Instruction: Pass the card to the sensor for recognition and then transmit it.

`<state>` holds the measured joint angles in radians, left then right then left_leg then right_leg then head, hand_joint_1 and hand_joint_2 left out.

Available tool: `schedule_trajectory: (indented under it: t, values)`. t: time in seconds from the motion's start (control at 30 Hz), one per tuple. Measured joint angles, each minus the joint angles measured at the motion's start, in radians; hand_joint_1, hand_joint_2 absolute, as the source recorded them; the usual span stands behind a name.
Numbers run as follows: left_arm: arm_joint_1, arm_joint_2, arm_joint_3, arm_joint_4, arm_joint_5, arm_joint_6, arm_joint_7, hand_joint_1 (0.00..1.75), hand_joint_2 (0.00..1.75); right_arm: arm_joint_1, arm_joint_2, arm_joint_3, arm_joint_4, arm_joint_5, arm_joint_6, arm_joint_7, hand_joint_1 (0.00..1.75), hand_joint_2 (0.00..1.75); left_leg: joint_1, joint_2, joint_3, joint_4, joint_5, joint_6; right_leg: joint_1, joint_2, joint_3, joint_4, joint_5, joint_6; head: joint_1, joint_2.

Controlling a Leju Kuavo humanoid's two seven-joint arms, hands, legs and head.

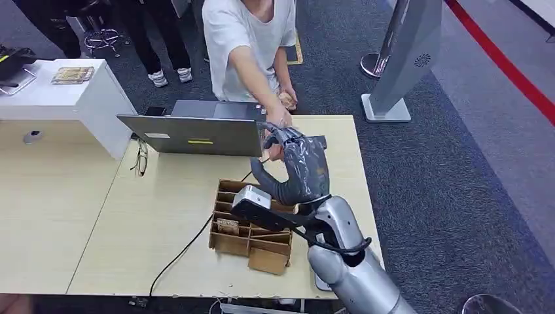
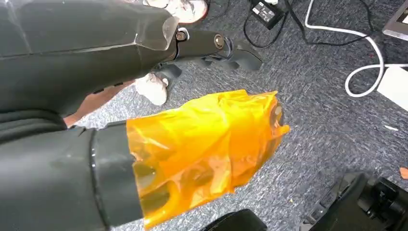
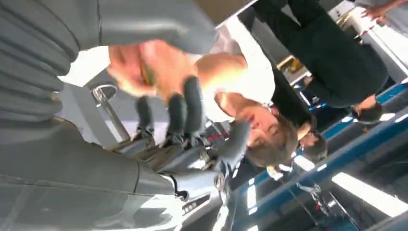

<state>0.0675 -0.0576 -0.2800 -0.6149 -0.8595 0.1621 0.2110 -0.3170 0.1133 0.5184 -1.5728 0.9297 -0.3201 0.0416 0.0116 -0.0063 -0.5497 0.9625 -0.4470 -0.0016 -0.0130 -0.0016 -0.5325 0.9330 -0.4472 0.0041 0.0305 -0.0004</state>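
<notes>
right hand (image 1: 293, 152): raised over the counter (image 1: 85, 216), a person's hand (image 1: 280, 120) at its fingertips; grasp unclear
left hand (image 2: 202, 144): hanging, holds nothing

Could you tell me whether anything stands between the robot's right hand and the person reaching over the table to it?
Nothing visible does. The right hand is raised beside the laptop, and the person's hand meets its fingertips. The card itself cannot be made out.

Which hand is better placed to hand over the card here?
Right. The grey right hand is raised over the wooden table, meeting the person's hand. The left hand, wrapped in orange film, hangs over the carpet floor.
</notes>
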Motion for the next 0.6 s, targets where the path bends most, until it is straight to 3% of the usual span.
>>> schedule_trajectory:
  t: [0.17, 0.27, 0.37, 0.6]
  values:
    - [0.006, 0.000, 0.000, 0.000, 0.011, 0.003, 0.008, 0.00, 0.00, 0.022, 0.000, 0.005, -0.022, -0.071, -0.001, -0.042, 0.00, 0.00, 0.000, 0.000, 0.000, 0.000, 0.000, 0.000, 0.000, 0.000, 0.000, 0.000, 0.000, 0.000, 0.000, 0.000]
    - [0.016, 0.000, 0.000, 0.000, 0.018, 0.008, 0.009, 0.00, 0.00, 0.057, -0.002, 0.005, -0.059, -0.201, 0.020, -0.112, 0.00, 0.00, 0.000, 0.000, 0.000, 0.000, 0.000, 0.000, 0.000, 0.000, 0.000, 0.000, 0.000, 0.000, 0.000, 0.000]
    - [0.024, 0.001, 0.000, 0.000, 0.024, 0.012, 0.009, 0.00, 0.00, 0.109, -0.013, 0.004, -0.110, -0.393, 0.088, -0.196, 0.00, 0.00, 0.000, 0.000, 0.000, 0.000, -0.001, 0.000, 0.000, 0.000, -0.001, 0.000, -0.001, 0.001, 0.000, 0.000]
    - [0.017, 0.003, 0.000, 0.021, 0.034, 0.019, -0.022, 0.00, 0.00, 0.232, -0.074, -0.016, -0.183, -0.945, 0.476, -0.389, 0.00, 0.00, 0.000, 0.000, 0.000, 0.000, -0.001, 0.000, 0.000, 0.000, -0.001, -0.001, -0.001, 0.001, 0.000, 0.000]
